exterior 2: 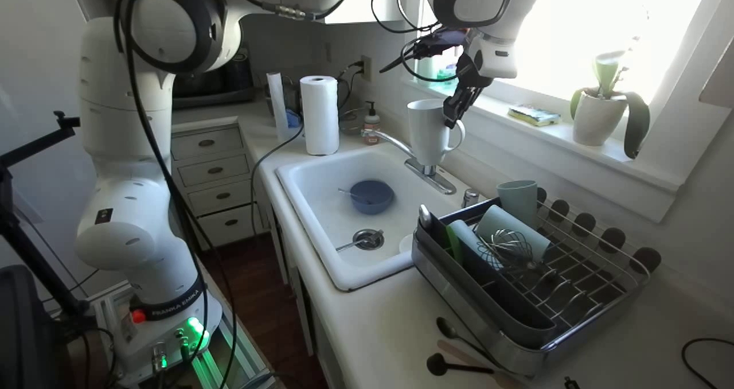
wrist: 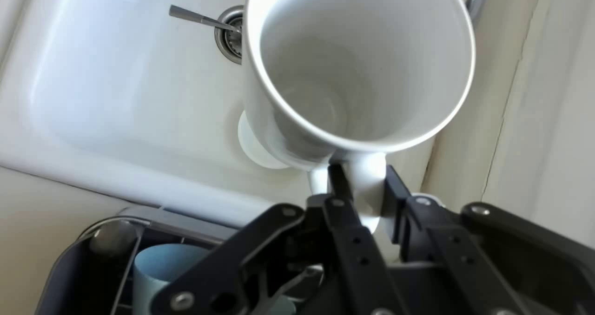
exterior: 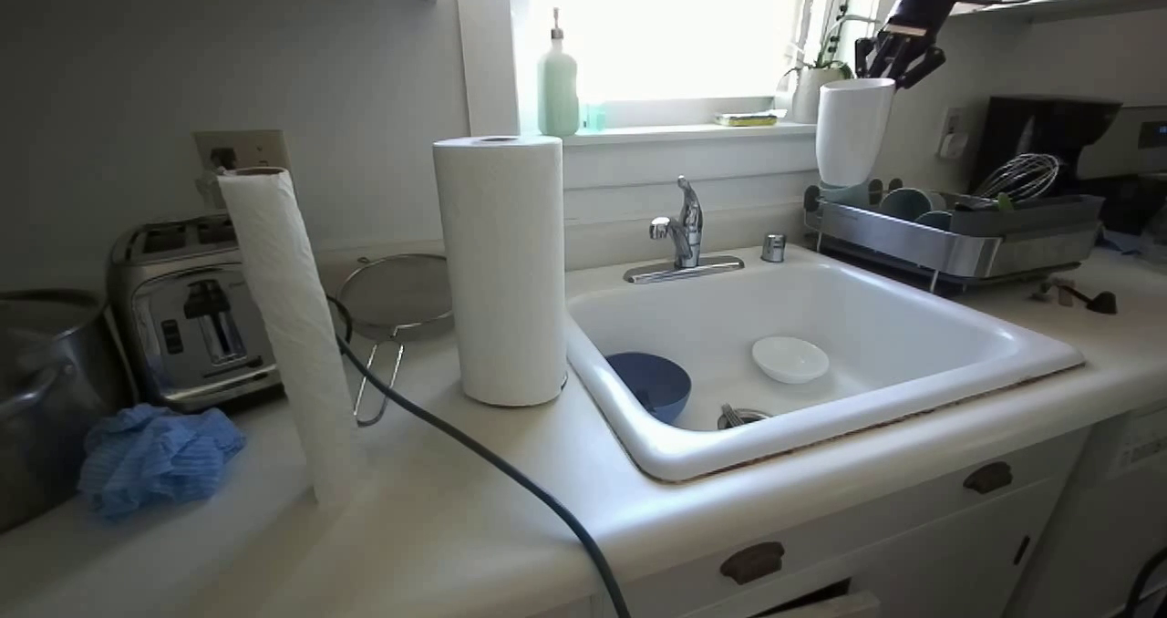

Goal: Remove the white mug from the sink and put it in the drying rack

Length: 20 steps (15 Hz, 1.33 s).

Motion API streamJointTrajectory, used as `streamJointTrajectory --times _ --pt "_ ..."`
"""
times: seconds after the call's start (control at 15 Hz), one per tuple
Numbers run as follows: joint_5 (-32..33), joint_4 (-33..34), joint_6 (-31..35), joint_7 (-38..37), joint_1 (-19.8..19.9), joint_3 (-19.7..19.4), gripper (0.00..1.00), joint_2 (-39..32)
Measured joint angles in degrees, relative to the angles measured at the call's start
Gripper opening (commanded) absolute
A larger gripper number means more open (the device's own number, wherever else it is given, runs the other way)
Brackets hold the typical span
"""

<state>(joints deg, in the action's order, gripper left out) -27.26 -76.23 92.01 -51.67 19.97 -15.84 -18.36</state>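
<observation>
The white mug is held upright in the air; it shows in both exterior views [exterior: 852,135] [exterior 2: 425,133] and, from above with its inside bare, in the wrist view [wrist: 358,73]. My gripper [wrist: 365,180] is shut on the mug's handle, one finger on each side; it also shows in both exterior views [exterior: 889,66] [exterior 2: 456,111]. The white sink [exterior: 656,445] [exterior 2: 309,228] lies below; the mug hangs above its back edge near the faucet. The drying rack [exterior: 921,240] [exterior 2: 459,297] stands on the counter beside the sink; its corner shows in the wrist view [wrist: 51,278].
The rack holds teal cups [exterior 2: 519,202] on the sink side and a whisk. A chrome faucet [exterior: 688,221] rises behind the sink. A blue bowl [exterior 2: 373,197] and a white dish [exterior: 790,360] lie in the sink. A potted plant [exterior 2: 599,119] stands on the windowsill.
</observation>
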Motion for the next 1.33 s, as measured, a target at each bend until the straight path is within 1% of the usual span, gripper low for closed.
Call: streamJointTrajectory --times 0.4,0.53,0.87,1.33 --pt "-0.2 4.1 0.5 -7.2 4.6 -1.6 0.05 -2.1" --pt "-0.2 4.6 2.5 -8.9 5.4 -2.0 0.05 -2.4" --pt "0.2 4.6 11.4 -12.1 5.4 -3.1 0.05 -3.1" --pt "2.8 4.6 18.6 -17.3 5.4 -4.7 0.05 -4.5"
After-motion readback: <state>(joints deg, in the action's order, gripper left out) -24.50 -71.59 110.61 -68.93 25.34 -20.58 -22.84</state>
